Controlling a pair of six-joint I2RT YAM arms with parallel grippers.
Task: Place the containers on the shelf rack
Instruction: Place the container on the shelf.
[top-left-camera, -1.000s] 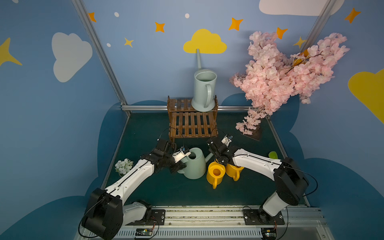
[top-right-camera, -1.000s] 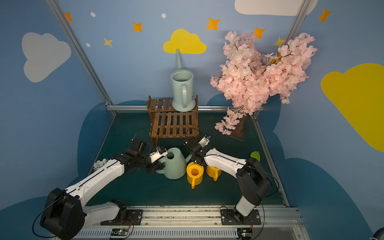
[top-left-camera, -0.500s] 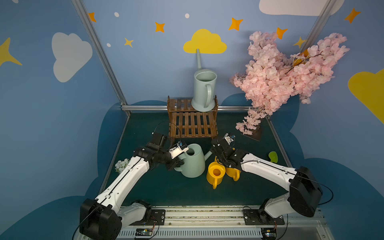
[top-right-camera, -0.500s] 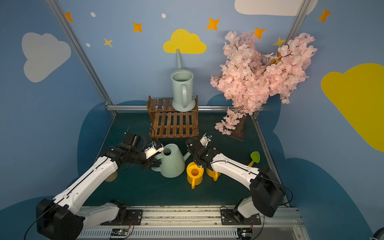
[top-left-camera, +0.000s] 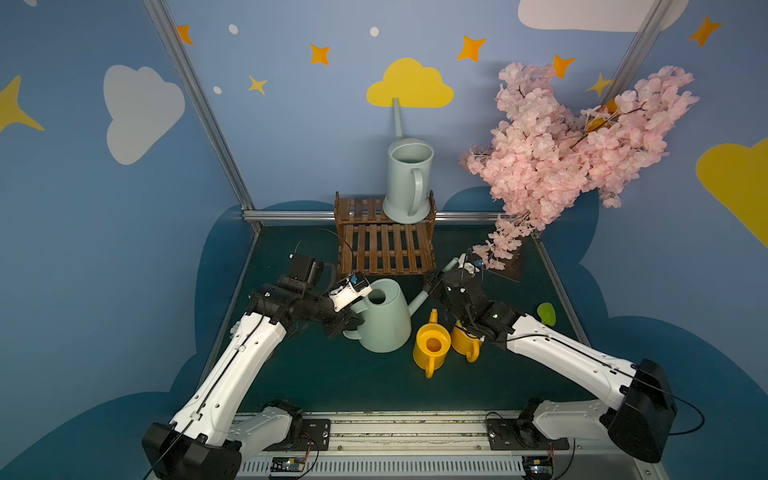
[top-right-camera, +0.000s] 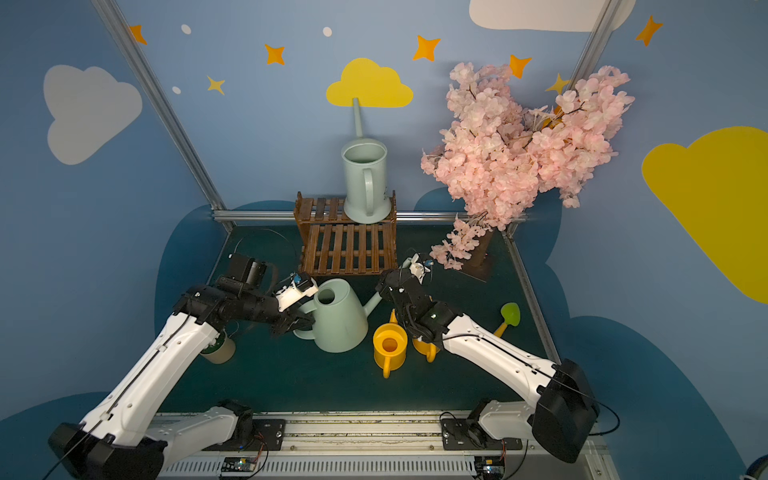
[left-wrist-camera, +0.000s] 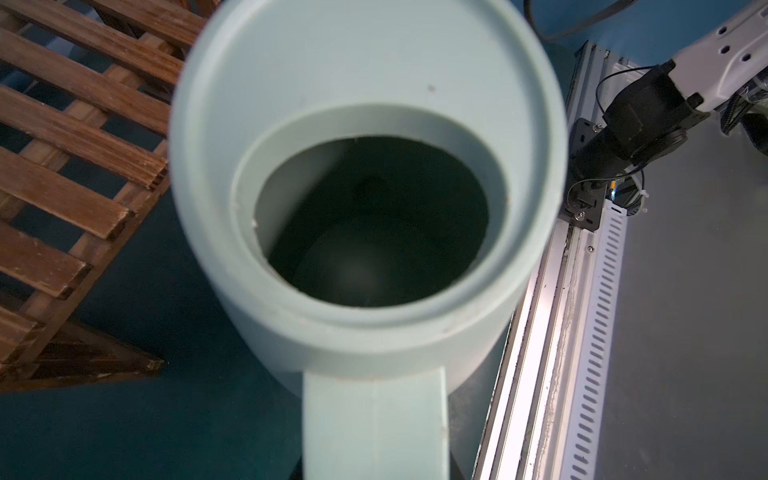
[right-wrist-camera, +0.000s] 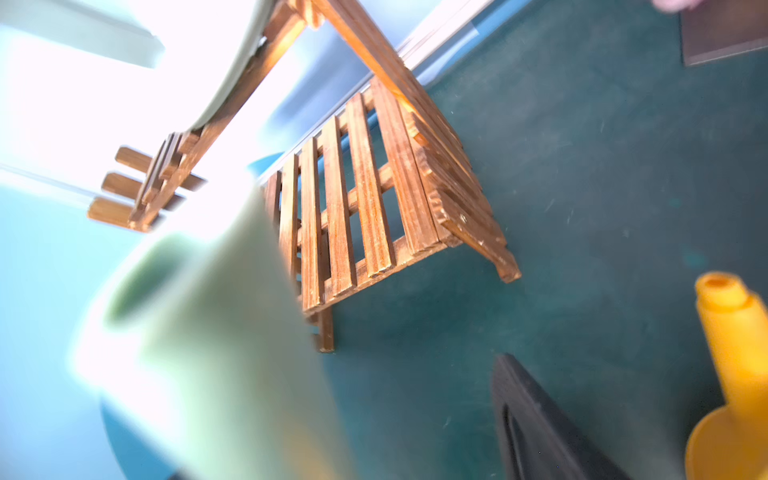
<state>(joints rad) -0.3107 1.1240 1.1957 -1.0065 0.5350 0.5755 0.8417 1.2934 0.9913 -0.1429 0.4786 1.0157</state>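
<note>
Nearest the front rail, on the dark green mat (top-left-camera: 332, 382), the two small yellow watering cans stand close together: the front yellow can (top-left-camera: 432, 345) in the open, the second yellow can (top-left-camera: 463, 343) partly under the right arm's wrist. Just behind them and to their left is the mint watering can (top-left-camera: 384, 320), its long spout slanting up toward the right. The left gripper (top-left-camera: 348, 322) is clamped on this can's handle; the left wrist view looks straight down into the mint can's round mouth. I cannot tell whether its base is off the mat. The right gripper (top-left-camera: 433, 286) is at the spout with its jaws spread; in the right wrist view one dark finger (right-wrist-camera: 540, 415) stands clear of the blurred spout. Beyond, the shelf rack (top-left-camera: 386, 249) has a bare lower tier. The grey-blue watering can (top-left-camera: 409, 178) stands upright on the right of the upper tier, with a pink blossom tree (top-left-camera: 573, 141) to the right.
</note>
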